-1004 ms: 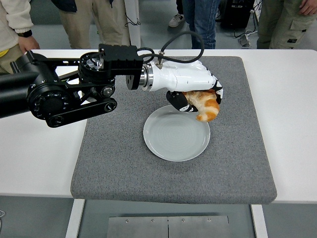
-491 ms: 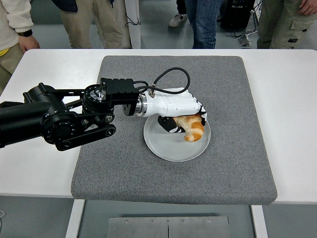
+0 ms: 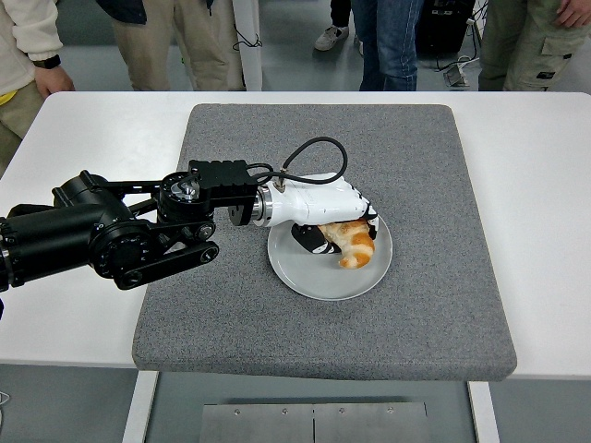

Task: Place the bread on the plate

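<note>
Grey mat [image 3: 434, 185]: cloth, felt-like, matt, with a rough, finely speckled nap. White table [image 3: 545, 185]: smooth, hard top with a dull sheen. Plate [image 3: 319, 277]: pale grey-white, smooth and glossy, looked like glazed ceramic. Bread [image 3: 355, 244]: golden-brown crust, slightly shiny, uneven and flaky. Left hand [image 3: 319, 205]: smooth white plastic shell, semi-gloss, with black parts at the fingers [image 3: 314, 240]. Left arm [image 3: 111, 235]: black housing, matt to satin, plastic or painted metal; bare metal fittings at the wrist. Cable [image 3: 314, 152]: black, smooth, rubbery.
</note>
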You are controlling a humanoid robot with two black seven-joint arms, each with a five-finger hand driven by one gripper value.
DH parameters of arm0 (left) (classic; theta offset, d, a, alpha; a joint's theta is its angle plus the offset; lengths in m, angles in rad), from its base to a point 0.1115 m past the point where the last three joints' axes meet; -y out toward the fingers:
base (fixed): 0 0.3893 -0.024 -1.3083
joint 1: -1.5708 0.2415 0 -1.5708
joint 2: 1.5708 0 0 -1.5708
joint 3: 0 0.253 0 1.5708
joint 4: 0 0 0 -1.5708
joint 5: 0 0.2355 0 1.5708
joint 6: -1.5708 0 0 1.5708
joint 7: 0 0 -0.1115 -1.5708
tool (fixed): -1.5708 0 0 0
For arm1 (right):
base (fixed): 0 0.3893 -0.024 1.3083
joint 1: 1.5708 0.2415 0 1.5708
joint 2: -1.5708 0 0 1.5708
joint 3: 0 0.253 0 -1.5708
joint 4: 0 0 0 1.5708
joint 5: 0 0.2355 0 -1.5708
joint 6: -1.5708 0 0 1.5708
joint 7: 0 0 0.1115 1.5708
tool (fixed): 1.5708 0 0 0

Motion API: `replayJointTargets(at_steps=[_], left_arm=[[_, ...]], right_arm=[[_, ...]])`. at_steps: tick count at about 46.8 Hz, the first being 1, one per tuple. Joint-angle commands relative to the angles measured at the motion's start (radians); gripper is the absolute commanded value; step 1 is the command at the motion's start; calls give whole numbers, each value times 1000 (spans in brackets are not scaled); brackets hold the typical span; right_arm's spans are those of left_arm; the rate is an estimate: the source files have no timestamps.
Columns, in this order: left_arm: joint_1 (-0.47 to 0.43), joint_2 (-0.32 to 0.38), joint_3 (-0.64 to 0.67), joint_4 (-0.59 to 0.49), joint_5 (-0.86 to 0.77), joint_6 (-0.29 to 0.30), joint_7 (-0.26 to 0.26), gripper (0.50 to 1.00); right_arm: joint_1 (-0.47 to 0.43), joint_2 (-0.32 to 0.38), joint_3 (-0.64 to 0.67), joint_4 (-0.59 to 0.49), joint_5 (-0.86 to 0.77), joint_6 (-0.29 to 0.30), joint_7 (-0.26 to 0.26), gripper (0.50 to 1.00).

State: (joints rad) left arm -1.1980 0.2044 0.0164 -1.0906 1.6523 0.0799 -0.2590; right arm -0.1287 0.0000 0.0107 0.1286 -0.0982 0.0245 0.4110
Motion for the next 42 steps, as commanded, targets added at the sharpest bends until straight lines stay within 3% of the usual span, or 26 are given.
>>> replayJointTargets(at_steps=[1, 42], left_arm=[[9, 0, 0, 4, 4, 0, -2, 500], [44, -11, 0, 34, 24, 4, -2, 500]], right_arm=[[0, 0, 0, 0, 0, 0, 0, 1000], [0, 0, 0, 0, 0, 0, 0, 1000]])
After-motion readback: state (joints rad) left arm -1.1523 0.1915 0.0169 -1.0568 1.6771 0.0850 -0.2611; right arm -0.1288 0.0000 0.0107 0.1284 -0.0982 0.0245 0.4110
